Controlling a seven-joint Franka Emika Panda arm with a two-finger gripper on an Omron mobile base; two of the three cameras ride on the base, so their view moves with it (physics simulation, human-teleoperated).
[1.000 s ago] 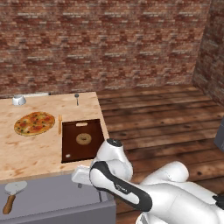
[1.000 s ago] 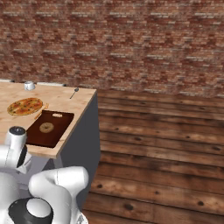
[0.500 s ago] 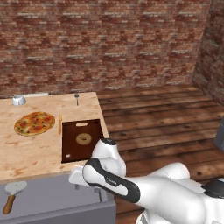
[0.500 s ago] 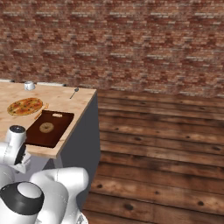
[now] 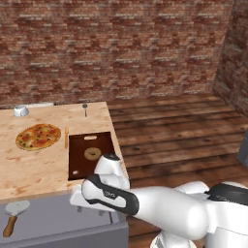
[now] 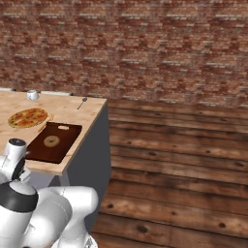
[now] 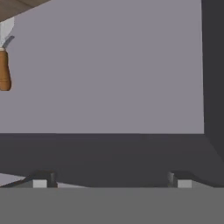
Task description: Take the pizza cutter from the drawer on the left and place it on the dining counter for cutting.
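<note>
Gripper (image 7: 111,183): fingertips spread wide at the bottom of the hand view, nothing between them; hangs over the bare grey floor of the drawer, toward its right end.
Drawer (image 5: 53,220): pulled out below the near edge of the desk; floor bare apart from the cutter at its left end; dark inner wall at the right of the hand view.
Pizza cutter (image 5: 13,216): lying flat in the drawer's left end, wheel toward the desk, brown handle (image 7: 4,70) pointing away from it; well apart from the gripper, at the left edge of the hand view.
Handling, as a guess: rigid and light; metal wheel thin, smooth, likely to slip or pivot between pads.
Where to hold: across the wooden handle near its middle, rounder and less slick than the wheel; jaws turned to straddle its width.
Risk: lying low on the floor, so a shallow pinch could skid it along the drawer.
Desk (image 5: 29,164): light wooden dining top just above the drawer, carrying a pizza (image 5: 38,136) and a dark cutting board (image 5: 89,155); bare wood near the front edge left of the board.
</note>
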